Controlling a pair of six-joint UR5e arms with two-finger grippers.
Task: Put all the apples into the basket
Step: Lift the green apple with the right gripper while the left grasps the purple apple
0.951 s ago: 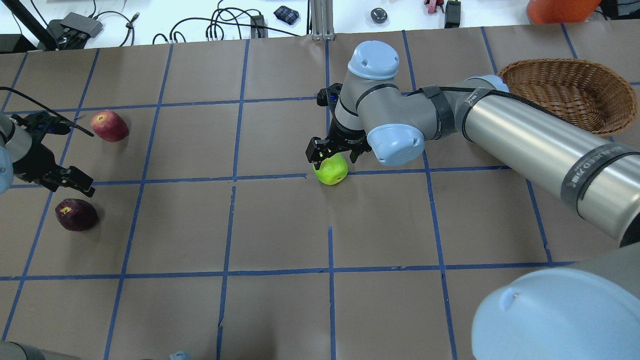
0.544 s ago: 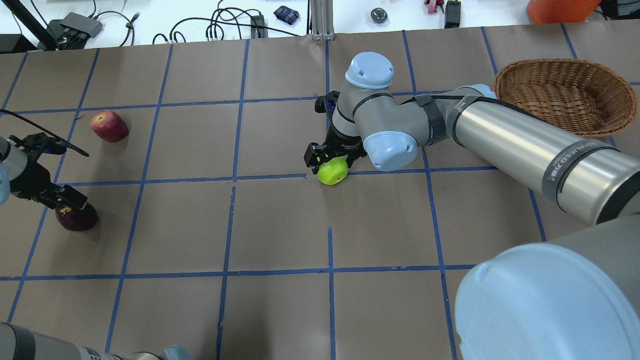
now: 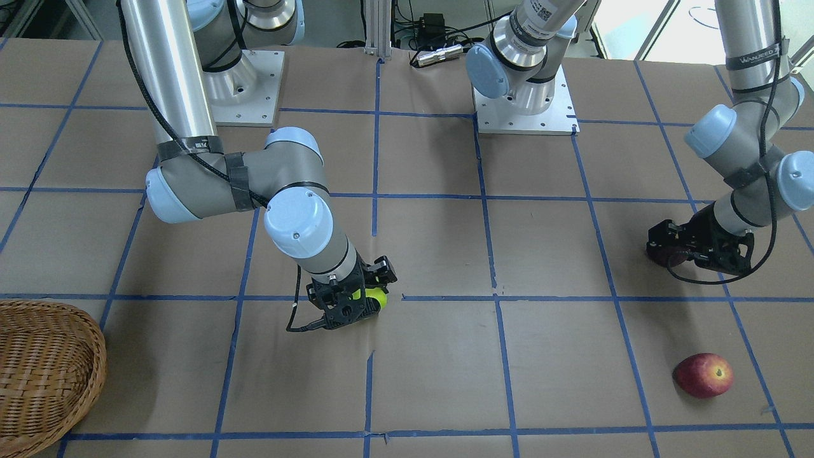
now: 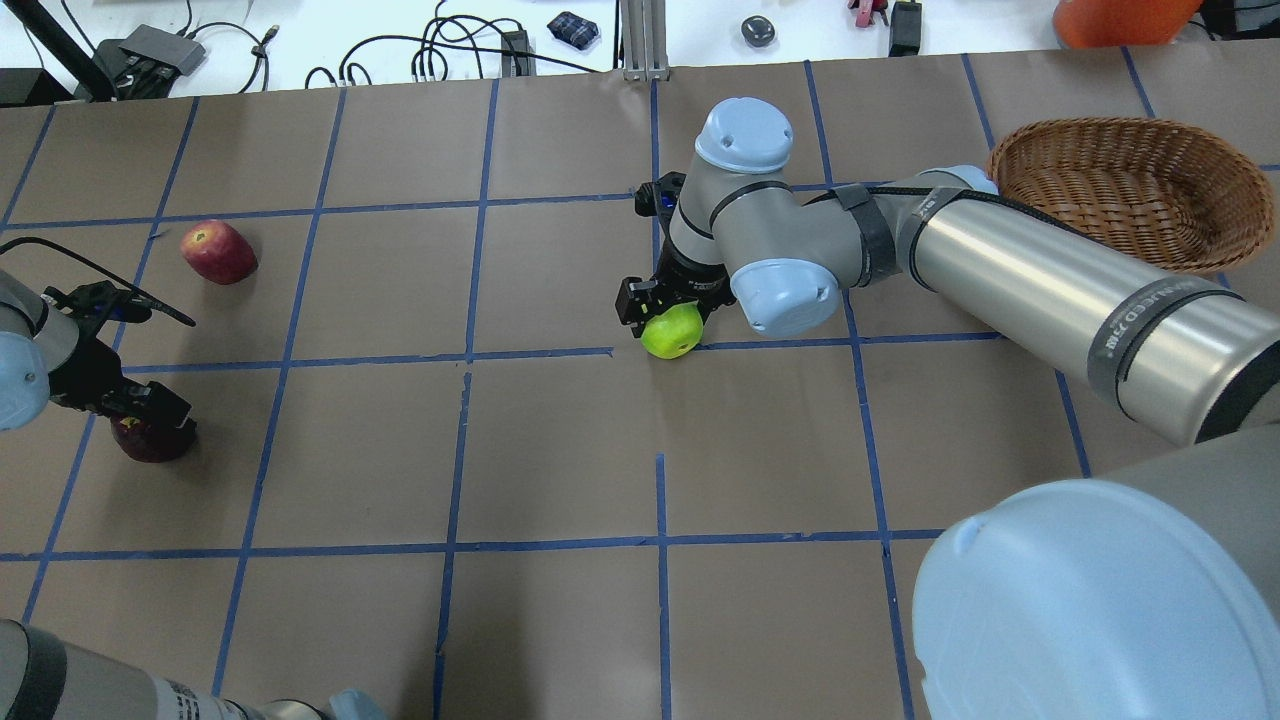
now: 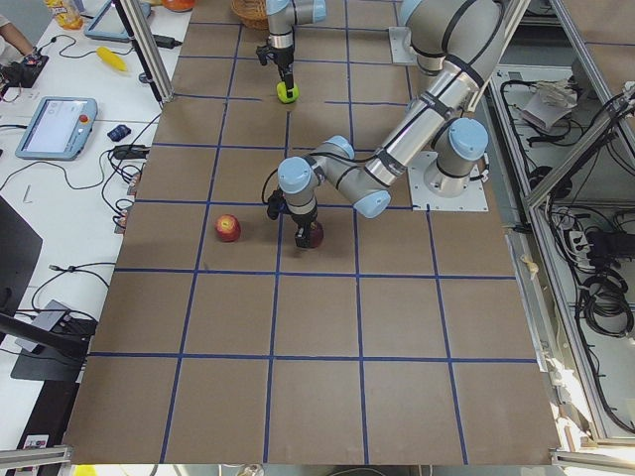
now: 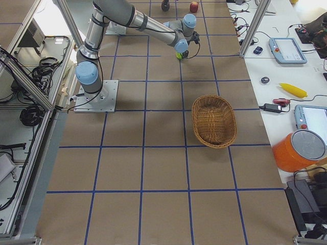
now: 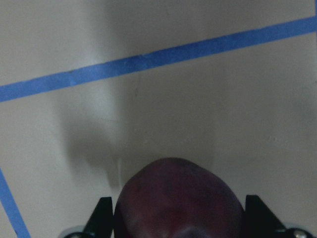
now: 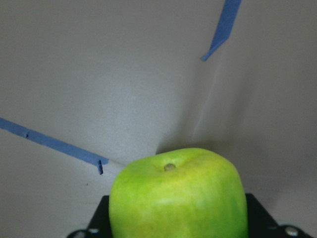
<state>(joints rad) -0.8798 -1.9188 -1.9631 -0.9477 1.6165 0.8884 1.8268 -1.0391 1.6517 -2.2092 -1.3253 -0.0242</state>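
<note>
The lime green apple (image 4: 672, 332) is near the table's middle, held between the fingers of my right gripper (image 4: 666, 316), which is shut on it; it fills the right wrist view (image 8: 178, 198). The dark maroon apple (image 4: 150, 442) rests on the table at the left. My left gripper (image 4: 150, 415) is down over it, and its fingers are at both sides in the left wrist view (image 7: 178, 198). The red apple (image 4: 218, 252) lies loose, farther back on the left. The wicker basket (image 4: 1005, 155) stands at the far right with no apples in it.
My right arm's long forearm (image 4: 1050, 275) stretches from the basket side to the middle, and its elbow (image 4: 1100, 600) blocks the lower right. Cables and an orange container (image 4: 1110, 20) lie beyond the far edge. Both arm bases (image 3: 524, 95) stand at the robot's side.
My left gripper came down from above onto the maroon apple and is starting to close its fingers around it. My right gripper closed on the green apple and shifted it slightly back and right.
</note>
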